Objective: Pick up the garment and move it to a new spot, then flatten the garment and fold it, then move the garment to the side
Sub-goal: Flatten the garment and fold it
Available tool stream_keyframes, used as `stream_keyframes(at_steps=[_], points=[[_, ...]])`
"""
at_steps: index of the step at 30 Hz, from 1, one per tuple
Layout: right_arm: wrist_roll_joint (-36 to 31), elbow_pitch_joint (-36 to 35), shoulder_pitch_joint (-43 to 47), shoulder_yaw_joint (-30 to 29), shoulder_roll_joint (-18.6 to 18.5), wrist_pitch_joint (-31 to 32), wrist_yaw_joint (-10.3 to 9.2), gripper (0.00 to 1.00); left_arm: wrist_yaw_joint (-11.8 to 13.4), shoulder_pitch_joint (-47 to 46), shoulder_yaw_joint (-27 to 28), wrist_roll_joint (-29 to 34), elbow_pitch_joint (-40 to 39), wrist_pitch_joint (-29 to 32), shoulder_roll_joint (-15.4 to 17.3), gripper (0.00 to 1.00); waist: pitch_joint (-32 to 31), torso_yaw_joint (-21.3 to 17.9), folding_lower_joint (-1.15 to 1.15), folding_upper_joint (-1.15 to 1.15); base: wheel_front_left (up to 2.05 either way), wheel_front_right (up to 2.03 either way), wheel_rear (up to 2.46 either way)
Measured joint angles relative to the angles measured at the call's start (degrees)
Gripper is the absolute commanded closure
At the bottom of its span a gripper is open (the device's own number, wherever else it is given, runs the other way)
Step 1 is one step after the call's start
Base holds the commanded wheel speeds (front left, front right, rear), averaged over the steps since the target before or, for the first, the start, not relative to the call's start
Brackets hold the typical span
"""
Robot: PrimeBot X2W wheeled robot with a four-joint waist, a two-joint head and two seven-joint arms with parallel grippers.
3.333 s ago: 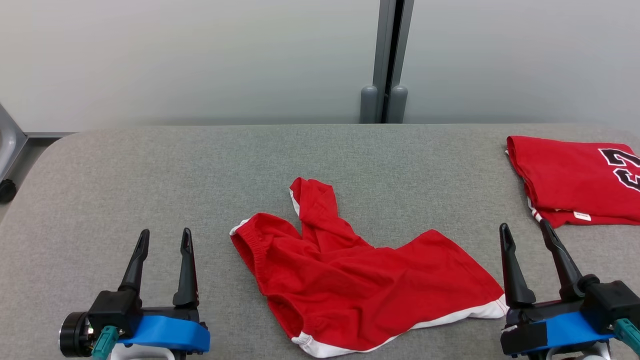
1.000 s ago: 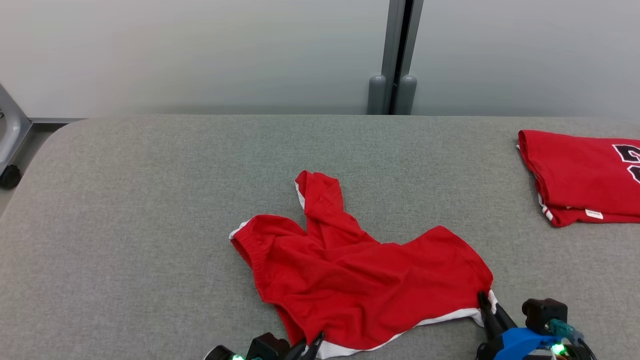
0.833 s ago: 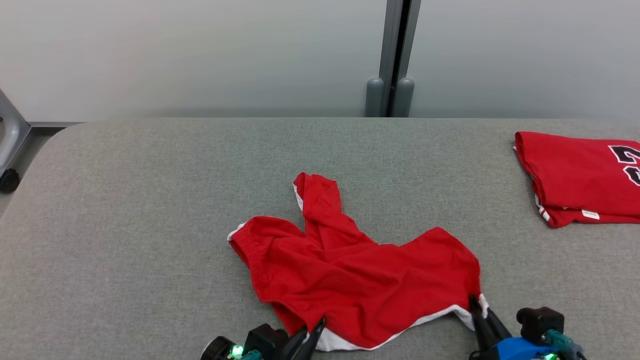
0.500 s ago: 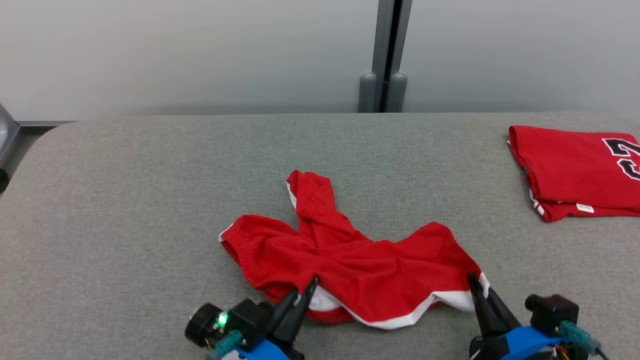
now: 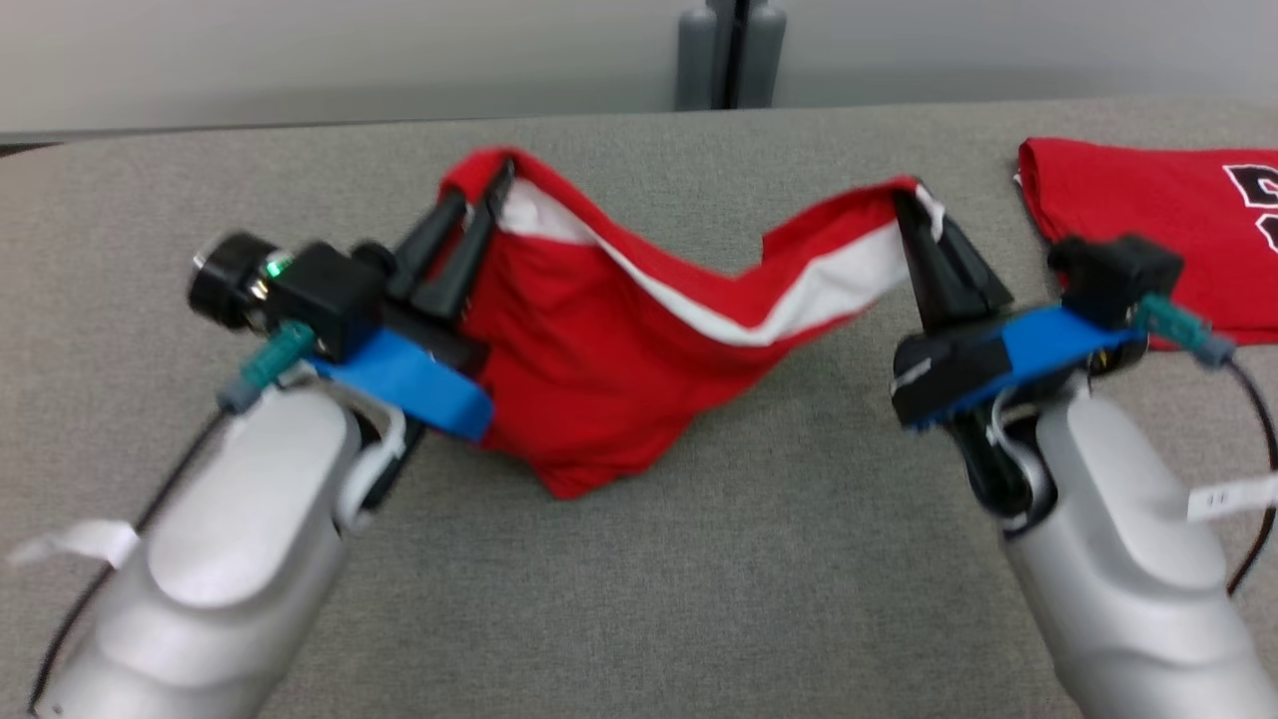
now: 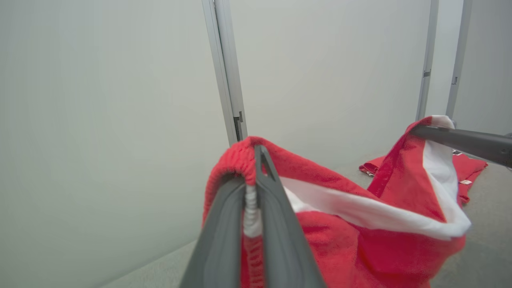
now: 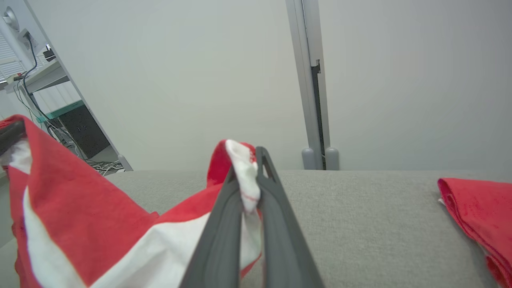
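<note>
Head view: two grippers and two red items over one grey table (image 5: pixel 699 579). The left gripper (image 5: pixel 491 200) and right gripper (image 5: pixel 914 205) each clamp a top corner of the garment (image 5: pixel 599 359), which hangs sagging between them, its white band showing. A folded shirt (image 5: pixel 1128 210) lies far right.
Left wrist view: fingers pressed together on the red edge.
Right wrist view: fingers pinch the white band.

Garment (image 5: pixel 589 399) now aloft, perhaps clear of table (image 5: pixel 699 599)

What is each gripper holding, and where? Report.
Both hold the red garment: left gripper at one end of its white-trimmed edge, right gripper at the other.
</note>
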Motion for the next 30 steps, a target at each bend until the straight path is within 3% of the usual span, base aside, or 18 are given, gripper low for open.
stream_keyframes(at_steps=[4, 6, 11, 16, 24, 30], points=[[3.13, 5.04, -13.45, 0.20, 0.81, 0.59, 0.00, 1.00, -0.49, -11.67, 1.83, -1.53, 2.22, 0.37, 0.77, 1.00, 4.27, -0.95, 0.01, 0.00, 0.00, 0.00, 0.00], [4.75, 8.15, -20.14, -0.11, 1.34, 0.43, -0.01, 1.00, -0.55, -17.38, 0.82, 0.70, 3.24, 0.67, 1.78, 1.00, 6.27, -1.30, 0.02, 0.00, 0.00, 0.00, 0.00], [6.44, 18.38, -36.35, -1.54, 2.33, -1.58, 0.00, 1.00, -0.86, -31.27, 0.57, -1.16, 8.35, 0.48, 1.26, 1.00, 9.76, -1.82, 0.01, 0.00, 0.00, 0.00, 0.00], [9.46, 25.48, -45.59, -2.89, 3.47, -3.19, 0.00, 1.00, -0.87, -38.79, -1.23, -3.38, 12.24, 0.02, 1.01, 1.00, 9.51, -3.38, -0.02, 0.00, 0.00, 0.00, 0.00], [10.31, 30.81, -52.31, -2.54, 3.98, -4.69, 0.00, 1.00, -0.87, -43.82, -0.54, -5.88, 12.48, -0.22, 0.35, 1.00, 9.58, -3.64, -0.01, 0.00, 0.00, 0.00, 0.00], [10.50, 30.75, -47.23, 0.23, 3.81, -4.87, 0.00, 1.00, -0.87, -36.98, 0.02, -5.80, 10.62, -0.22, 0.79, 1.00, 11.42, -2.88, -0.01, 0.00, 0.00, 0.00, 0.00]])
